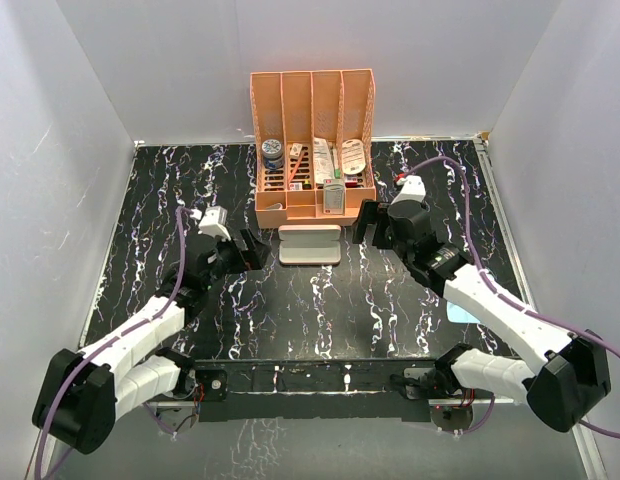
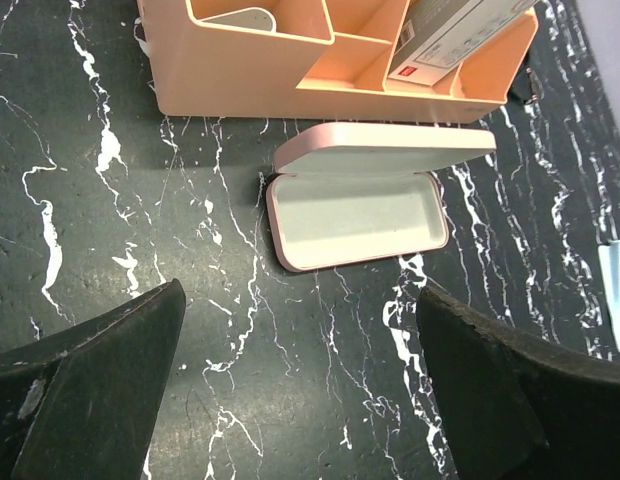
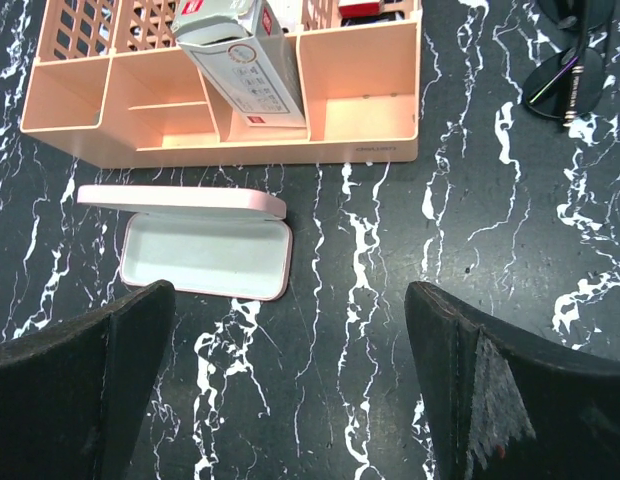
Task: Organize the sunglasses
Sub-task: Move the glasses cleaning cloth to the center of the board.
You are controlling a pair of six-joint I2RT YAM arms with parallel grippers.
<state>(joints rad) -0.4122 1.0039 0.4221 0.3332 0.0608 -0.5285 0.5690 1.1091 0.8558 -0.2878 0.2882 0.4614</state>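
The peach desk organizer stands at the top centre of the overhead view. Its tall back slots hold a dark round can and several packets. In a low front compartment a white box with a red mark leans at an angle. Just below the organizer the pink glasses case lies open, lid raised on its far side and pale lining fully in view. The sunglasses lie on the black marbled table in the upper right corner of the right wrist view, well apart from the case and outside it. The left gripper sits just left of the case, the right gripper just right of it. Both have their jaws spread wide, holding nothing. A light blue cloth shows beside the right arm.
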